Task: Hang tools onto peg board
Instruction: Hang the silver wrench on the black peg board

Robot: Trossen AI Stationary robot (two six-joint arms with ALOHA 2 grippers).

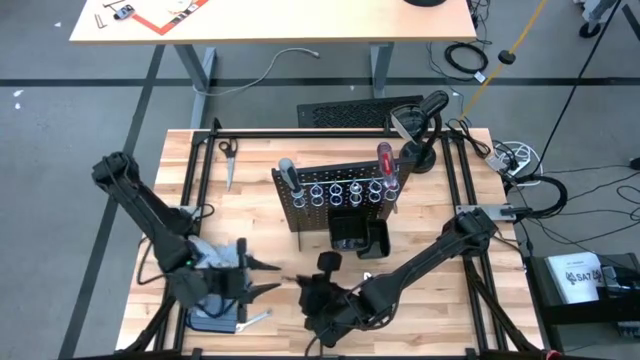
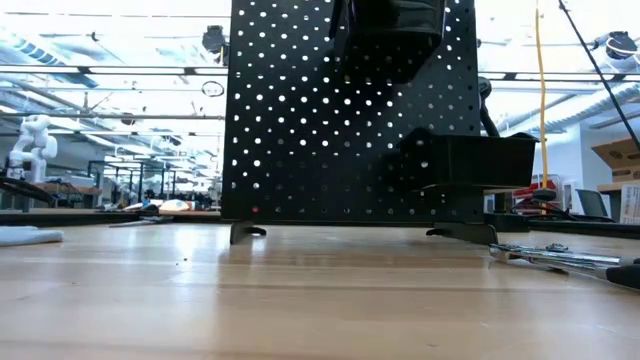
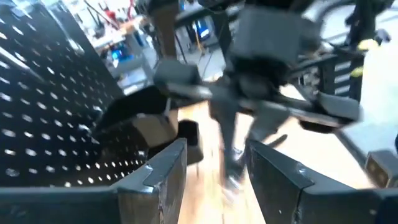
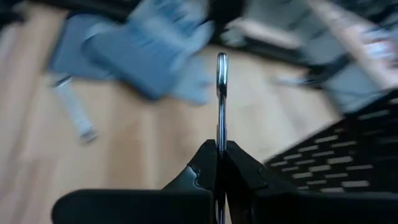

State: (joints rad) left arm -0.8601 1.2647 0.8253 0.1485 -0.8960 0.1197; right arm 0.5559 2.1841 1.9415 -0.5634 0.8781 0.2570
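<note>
Now I am pinching a thin silver tool (image 4: pixel 221 93) edge-on in my right gripper (image 4: pixel 219 163), fingers clamped tight. Alongside, my left gripper (image 1: pixel 262 278) is hanging half-open and empty. Beyond, the peg board (image 1: pixel 345 195) is standing mid-table; I should keep the tool level approaching its rings.

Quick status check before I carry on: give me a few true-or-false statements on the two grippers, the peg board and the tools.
1. The right gripper is shut on a thin silver tool. True.
2. The left gripper holds a screwdriver. False: its fingers stand apart with nothing between them.
3. The red-handled screwdriver already stands in the upright black perforated peg board. True.
4. The blue-grey work gloves lie at the table's far edge. False: they lie near the left gripper, at the near side.
</note>
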